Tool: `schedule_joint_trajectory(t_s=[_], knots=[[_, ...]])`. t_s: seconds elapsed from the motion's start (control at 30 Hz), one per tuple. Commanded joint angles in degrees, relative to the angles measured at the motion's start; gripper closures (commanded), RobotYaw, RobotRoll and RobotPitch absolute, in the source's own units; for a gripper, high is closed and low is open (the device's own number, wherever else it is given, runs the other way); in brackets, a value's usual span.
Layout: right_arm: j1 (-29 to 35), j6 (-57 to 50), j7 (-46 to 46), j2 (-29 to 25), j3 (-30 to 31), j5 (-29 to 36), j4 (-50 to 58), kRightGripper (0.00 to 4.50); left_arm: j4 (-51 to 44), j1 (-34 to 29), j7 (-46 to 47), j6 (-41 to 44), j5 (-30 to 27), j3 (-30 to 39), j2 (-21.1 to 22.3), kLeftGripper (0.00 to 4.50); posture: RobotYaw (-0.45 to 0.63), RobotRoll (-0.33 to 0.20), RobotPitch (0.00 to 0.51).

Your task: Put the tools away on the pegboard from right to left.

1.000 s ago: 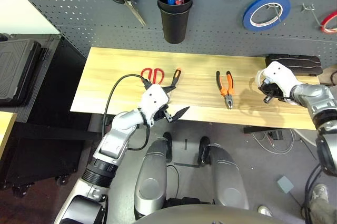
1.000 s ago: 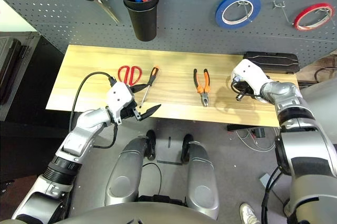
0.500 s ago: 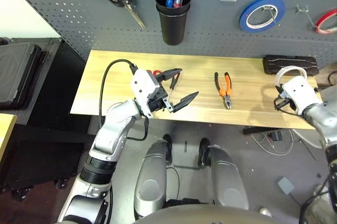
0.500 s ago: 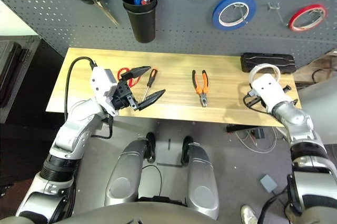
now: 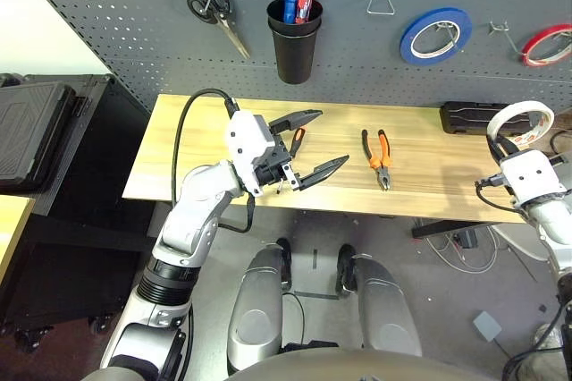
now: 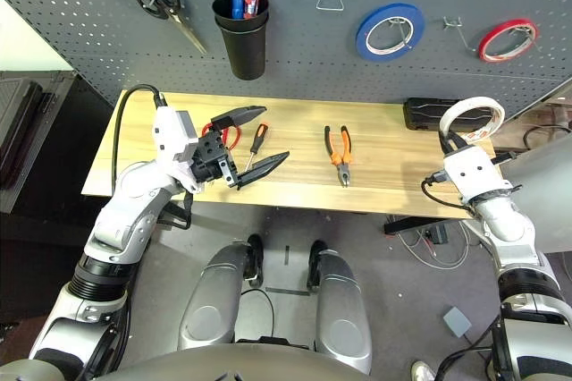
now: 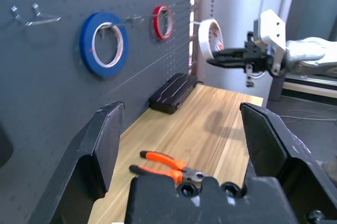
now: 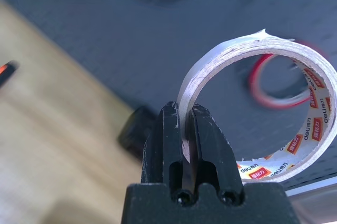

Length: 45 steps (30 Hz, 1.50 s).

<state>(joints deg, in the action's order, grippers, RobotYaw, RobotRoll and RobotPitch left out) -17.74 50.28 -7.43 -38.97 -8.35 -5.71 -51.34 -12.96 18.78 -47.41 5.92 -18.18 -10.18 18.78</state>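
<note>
The whitish tape roll (image 5: 520,122) has been lifted off the surface (image 5: 420,171) and is now held upright, pinched by its rim in the right claw (image 8: 185,129), near the pegboard (image 5: 357,50). Hanging it on a hook at the right is judged the next step, while the left claw (image 5: 308,142) has been raised, spread wide and empty, above the red-handled scissors (image 6: 225,133).

You have bright, even light; soft shadows lie on the table (image 5: 420,175). Behind the right claw (image 8: 184,129) the pegboard (image 8: 105,40) is blurred (the tape roll (image 8: 263,108) stays sharp).
</note>
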Motion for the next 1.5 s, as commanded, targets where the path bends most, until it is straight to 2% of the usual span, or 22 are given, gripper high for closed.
schedule_joint_trajectory(t_s=[0.03, 0.33, 0.47, 0.67, 1.17, 1.3, 1.5], knots=[[-2.00, 0.83, 0.31, -1.08, -0.75, 0.06, 0.01, 4.45, -0.34, 0.77, -0.66, 0.70, -1.03, -0.51, -0.18, 0.00, 0.12, 0.000, 0.202], [-11.98, -0.92, -2.33, -1.56, 1.72, -1.36, -3.74, 4.45, 0.12, 2.07, -0.85, 0.99, -1.05, -0.74, -0.11, 0.00, 0.12, 0.000, 0.201], [-18.42, -3.37, -2.76, -1.21, 3.35, -3.28, -8.13, 4.45, 0.25, 2.58, -0.82, 1.26, -0.90, -0.87, -0.05, 0.00, 0.13, 0.000, 0.203], [-23.94, -6.80, -2.82, -0.87, 5.98, -6.02, -12.66, 4.45, -0.28, 2.44, -0.54, 1.73, -0.59, -1.04, 0.25, 0.00, 0.14, 0.000, 0.206], [-37.22, -21.77, -3.15, 2.75, 10.01, -8.88, -21.63, 4.45, -0.36, 2.51, 1.18, 2.59, 0.97, -1.40, 0.26, 0.00, 0.16, 0.000, 0.224], [-37.29, -21.47, -3.23, 3.03, 8.94, -7.62, -21.79, 3.25, -0.19, 2.49, 1.57, 2.76, 1.48, -1.60, 0.30, 0.00, 0.17, 0.000, 0.222], [-29.57, -11.96, -4.01, 3.03, 5.63, -3.28, -18.88, 0.87, 0.67, 2.20, 2.81, 2.48, 3.09, -1.72, 0.38, 0.00, 0.18, 0.000, 0.225]])
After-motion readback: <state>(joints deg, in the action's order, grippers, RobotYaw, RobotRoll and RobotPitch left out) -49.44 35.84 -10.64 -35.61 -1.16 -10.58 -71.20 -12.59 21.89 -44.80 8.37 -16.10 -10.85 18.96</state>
